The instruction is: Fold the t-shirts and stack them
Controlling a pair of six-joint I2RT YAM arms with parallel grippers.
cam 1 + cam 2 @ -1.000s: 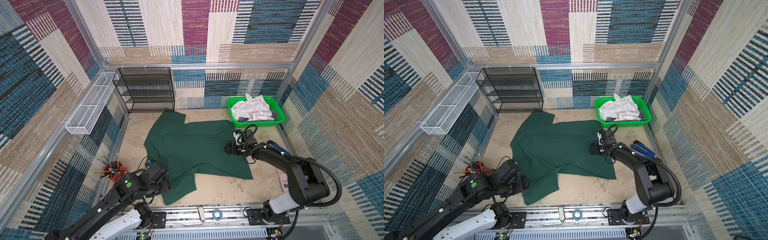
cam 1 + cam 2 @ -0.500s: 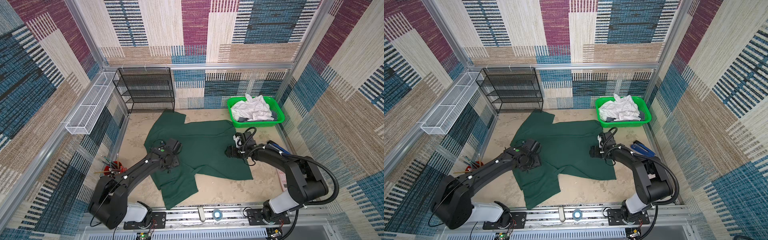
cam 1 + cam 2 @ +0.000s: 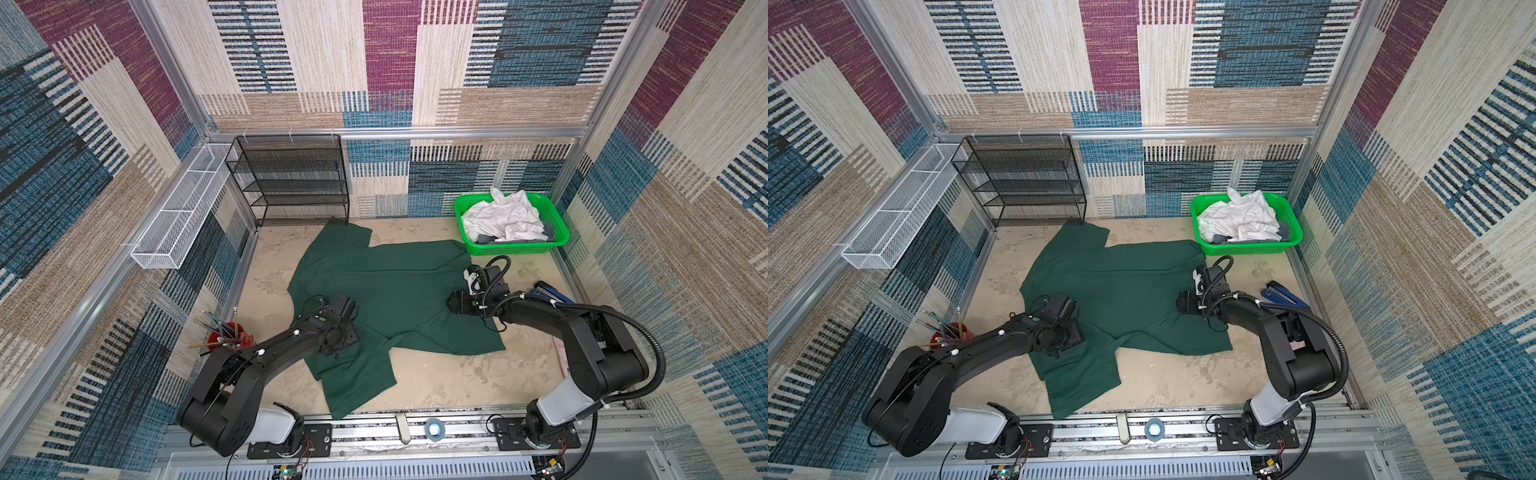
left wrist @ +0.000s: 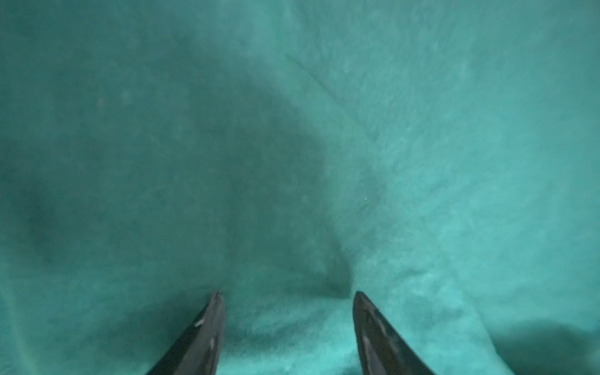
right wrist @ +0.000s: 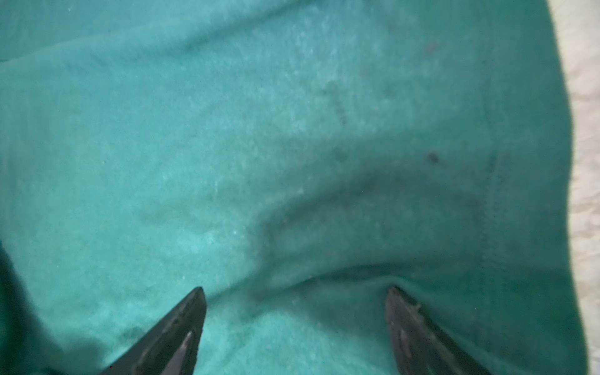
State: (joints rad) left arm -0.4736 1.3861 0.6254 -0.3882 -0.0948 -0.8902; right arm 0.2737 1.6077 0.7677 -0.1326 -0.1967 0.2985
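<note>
Left gripper [image 4: 287,293] and right gripper [image 5: 297,289] are held wide over unfolded dark green cloth t-shirt [image 3: 395,291]; crumpled white cloth shirts [image 3: 503,218], one o'clock, also unfolded.

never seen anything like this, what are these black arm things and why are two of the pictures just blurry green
Those are two robot arms mounted at the front edge of a table. Two pictures come from two cameras high above. The blurry ones come from a small camera on each arm's wrist, looking past its fingers. The green is a dark green t-shirt spread out on the table. The left fingers and the right fingers are both open, right at the cloth, gripping nothing. More white shirts lie crumpled in a green basket at the back.
</note>
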